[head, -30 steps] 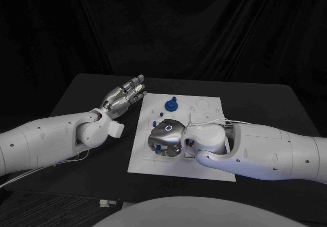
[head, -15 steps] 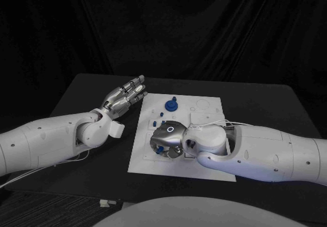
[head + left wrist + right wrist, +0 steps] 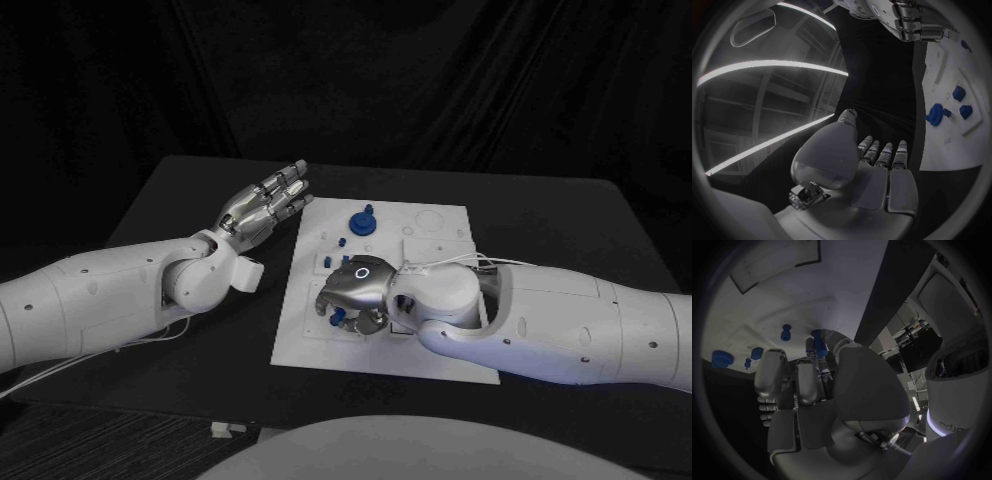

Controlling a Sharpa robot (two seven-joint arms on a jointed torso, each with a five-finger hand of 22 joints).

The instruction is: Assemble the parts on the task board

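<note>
My right hand is down on the near half of the task board, fingers curled in tight; in the right wrist view a small blue peg sits pinched between my thumb and a fingertip, so I'm calling that held, standing roughly upright in the grip. From the head view a bit of blue peeks out under my fingers right at the board surface; can't tell if that's the same piece or one seated below it.

My guess on handling: it's a small, hard plastic-looking part, light, stiff, not fragile but smooth enough to twist or pop out of a pinch; best held by its shank partway up, leaving the end free to go into its hole; slow and straight down is what I'd want.

Just beyond my fingertips there's another little blue peg standing on the board, then a couple of chunkier blue pieces off to the side; all the same saturated blue against the white plate, which has shallow recesses cut in it.

Further out past my right hand, a bigger round blue part with a knob on top sits on the far half of the board.

My left hand is off the board's far-left edge, above the black table, fingers stretched out flat and apart, holding nothing.
</note>
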